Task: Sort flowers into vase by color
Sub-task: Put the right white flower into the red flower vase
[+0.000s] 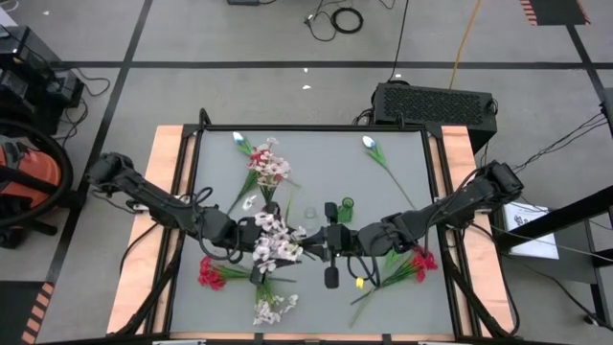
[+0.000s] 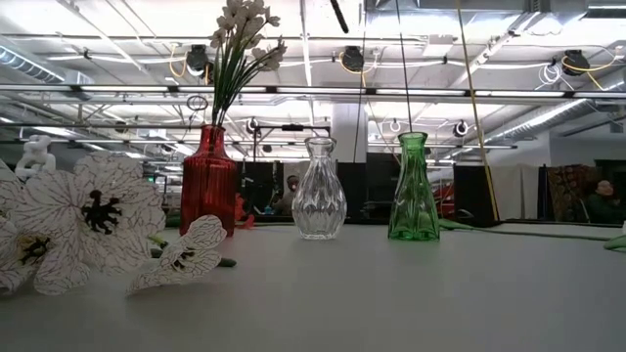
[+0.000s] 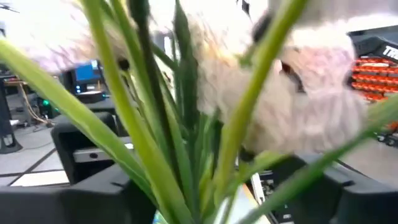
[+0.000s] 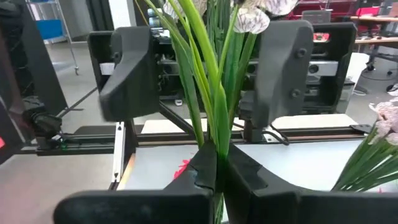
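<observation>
Right gripper (image 4: 216,177) pinches the pinkish-white sprig (image 4: 214,93); left gripper (image 1: 244,235), open, whether closing indiscernible, faces it mid-tabletop. Transfer advice: secure the stems before release.

A grey table (image 1: 316,163) with wooden side rails stood on a grey floor (image 1: 239,38) marked with black tape lines. A black box (image 1: 436,101) sat beyond its far edge. Cables (image 1: 340,19) lay farther off. An orange vacuum (image 1: 24,177) stood left. Overhead, pipes (image 2: 469,93) crossed the bright ceiling.

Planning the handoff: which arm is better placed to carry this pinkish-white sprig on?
Likely left. The right tool is shut on the sprig's green stems; the left tool is open around them, gripping nothing yet.
</observation>
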Tool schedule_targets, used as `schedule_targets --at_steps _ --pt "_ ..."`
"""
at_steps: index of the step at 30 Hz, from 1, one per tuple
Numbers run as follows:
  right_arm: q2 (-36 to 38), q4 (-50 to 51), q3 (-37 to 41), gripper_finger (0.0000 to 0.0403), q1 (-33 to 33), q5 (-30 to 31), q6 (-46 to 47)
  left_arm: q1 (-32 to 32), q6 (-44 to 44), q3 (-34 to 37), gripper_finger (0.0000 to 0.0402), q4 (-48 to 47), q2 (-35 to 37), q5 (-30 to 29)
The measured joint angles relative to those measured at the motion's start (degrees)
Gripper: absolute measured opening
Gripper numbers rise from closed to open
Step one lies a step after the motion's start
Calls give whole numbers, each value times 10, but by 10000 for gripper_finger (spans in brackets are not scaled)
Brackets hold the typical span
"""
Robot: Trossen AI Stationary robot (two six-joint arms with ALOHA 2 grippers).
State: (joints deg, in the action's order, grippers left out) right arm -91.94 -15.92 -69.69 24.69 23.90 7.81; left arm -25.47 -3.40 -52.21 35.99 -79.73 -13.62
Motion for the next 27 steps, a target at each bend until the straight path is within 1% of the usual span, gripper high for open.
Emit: schedule_targets --at_steps 6,9,12,15,17,21,24,27 --pt "5 4 0 7 2 -1 5 -2 0 0 151 -17 16 1" --pt "7 5 0 13 6 -1 7 -7 0 0 102 -28 26 1" --pt "7 7 0 35 7 -2 17 -16 -1 0 59 -52 41 1" --pt "10 12 0 73 10 -2 22 -23 -4 0 21 -85 65 3" --pt "14 16 0 104 12 2 23 -28 -2 0 10 -118 84 4" --pt "28 42 0 165 16 4 29 -41 3 0 18 -192 133 -3" --pt "42 74 0 199 18 4 37 -57 11 0 20 -252 171 -42" --pt "60 109 0 219 24 4 50 -79 13 0 20 -312 211 -112"
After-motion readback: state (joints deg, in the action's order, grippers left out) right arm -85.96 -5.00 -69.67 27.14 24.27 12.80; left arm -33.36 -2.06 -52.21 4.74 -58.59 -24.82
